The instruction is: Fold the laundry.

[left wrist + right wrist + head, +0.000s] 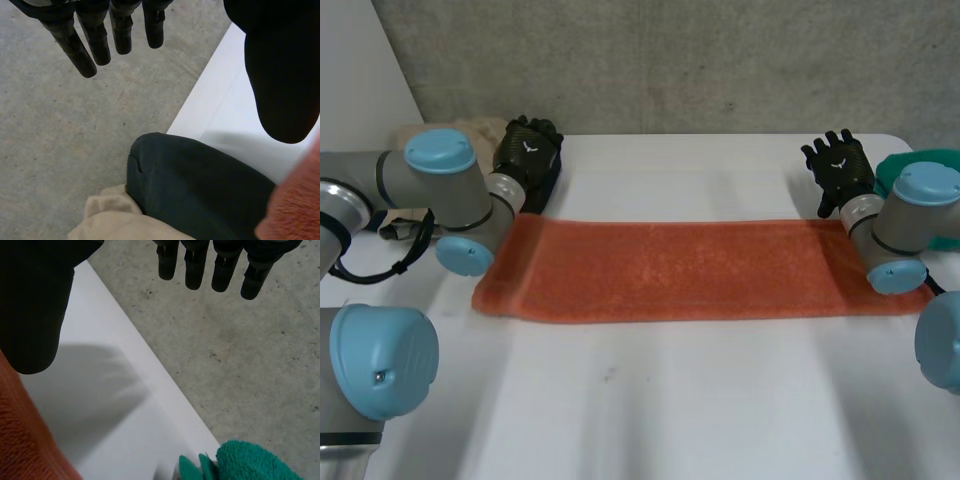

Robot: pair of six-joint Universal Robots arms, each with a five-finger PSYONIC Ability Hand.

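Observation:
An orange towel (690, 270) lies flat as a long folded strip across the middle of the white table (650, 400). My left hand (527, 150) hovers past the strip's far left corner, fingers (85, 45) straight and spread, holding nothing. My right hand (839, 165) is raised beyond the far right corner, fingers (195, 270) straight, thumb (35, 305) apart, also empty. An edge of the orange towel (295, 210) shows under the left thumb, and the orange towel (25, 440) also lies below the right thumb.
A dark cloth (195, 190) and a beige cloth (115, 220) are piled at the table's far left corner, the beige cloth (460, 130) behind my left arm. A green cloth (250, 462) sits at the far right edge (920, 160). A concrete wall stands behind the table.

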